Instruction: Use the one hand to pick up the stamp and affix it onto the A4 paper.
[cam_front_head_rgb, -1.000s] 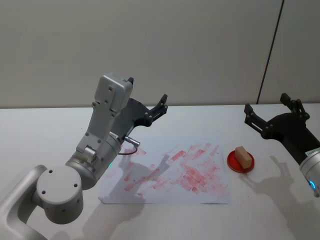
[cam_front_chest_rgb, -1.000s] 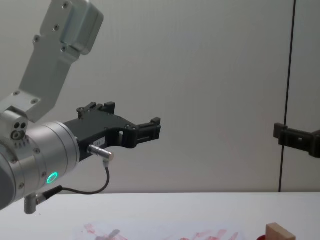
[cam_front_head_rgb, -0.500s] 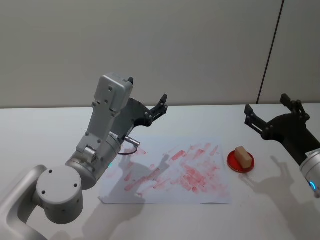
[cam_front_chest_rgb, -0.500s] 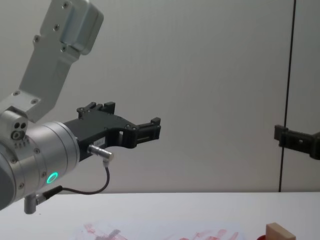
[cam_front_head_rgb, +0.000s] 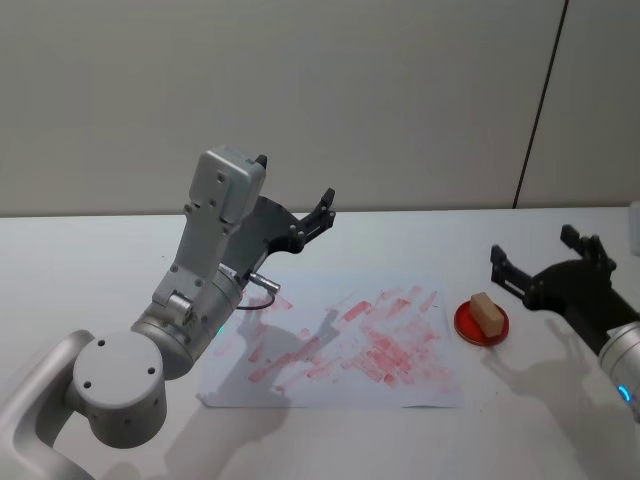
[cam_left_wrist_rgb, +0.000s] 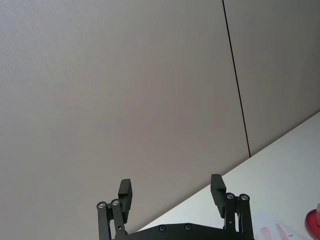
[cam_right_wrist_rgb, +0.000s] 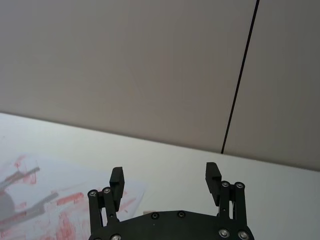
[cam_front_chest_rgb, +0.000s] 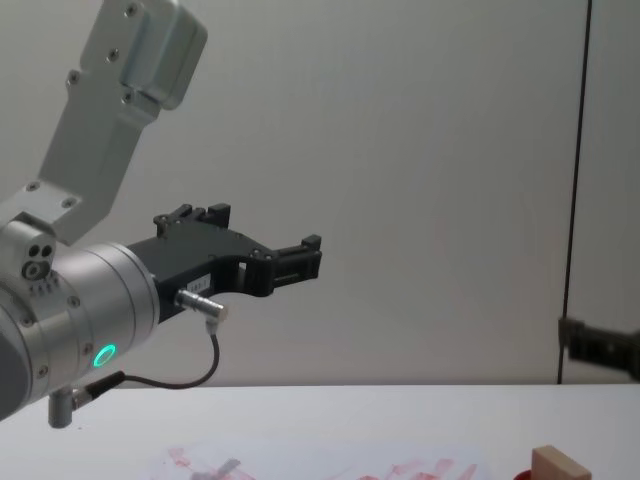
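**Head view.** A small pale tan wooden stamp (cam_front_head_rgb: 486, 314) rests on a round red ink pad (cam_front_head_rgb: 466, 323) on the white table (cam_front_head_rgb: 100, 250). The pad sits just beside the right edge of the white A4 paper (cam_front_head_rgb: 330, 390), which is smeared with red prints. The block's long axis runs diagonally, from far-left to near-right. The black right gripper (cam_front_head_rgb: 533, 248) is near the stamp, its two fingers spread wide and holding nothing. The stamp lies to the gripper's left and on the robot's side of its fingertips. The left gripper (cam_front_head_rgb: 294, 176) is raised over the far-left part of the paper, likewise open and empty, and well apart from the stamp. The right arm is therefore judged the one to make the pick.

**Left wrist view.** The left gripper (cam_left_wrist_rgb: 171, 182) points at the wall, its fingers parted around empty air.

**Right wrist view.** The right gripper (cam_right_wrist_rgb: 165, 172) has its fingers set wide, with the printed paper (cam_right_wrist_rgb: 45, 175) to one side beneath them.

**Chest view.** The left gripper (cam_front_chest_rgb: 265, 235) is held high. One finger of the right gripper (cam_front_chest_rgb: 598, 345) enters at the right edge, clearly above the stamp (cam_front_chest_rgb: 560, 465). The coming move probably calls for a descent leftward and toward the robot, with the wrist turned so that the fingers close across the block's short sides.
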